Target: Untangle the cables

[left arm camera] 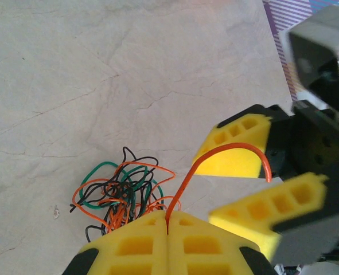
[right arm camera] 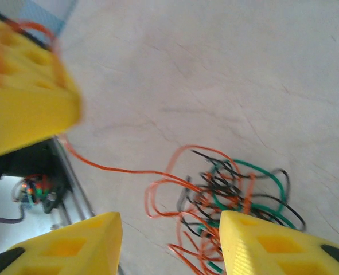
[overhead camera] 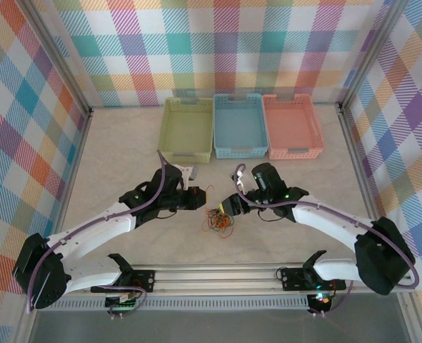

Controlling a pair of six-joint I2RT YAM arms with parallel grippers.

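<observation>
Cables, thin orange-red, dark green and black cords, heaped at frame centre on the pale marbled table: one orange strand arches from the clamped-shut left gripper toward the right gripper, spread wide and empty, heap below its fingers.

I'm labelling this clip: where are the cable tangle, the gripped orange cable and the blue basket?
cable tangle (left arm camera: 120, 192), left wrist view, middle of heap
orange cable (left arm camera: 183, 186), left wrist view, its rising stretch
blue basket (overhead camera: 240, 151), top external view, near wall
</observation>
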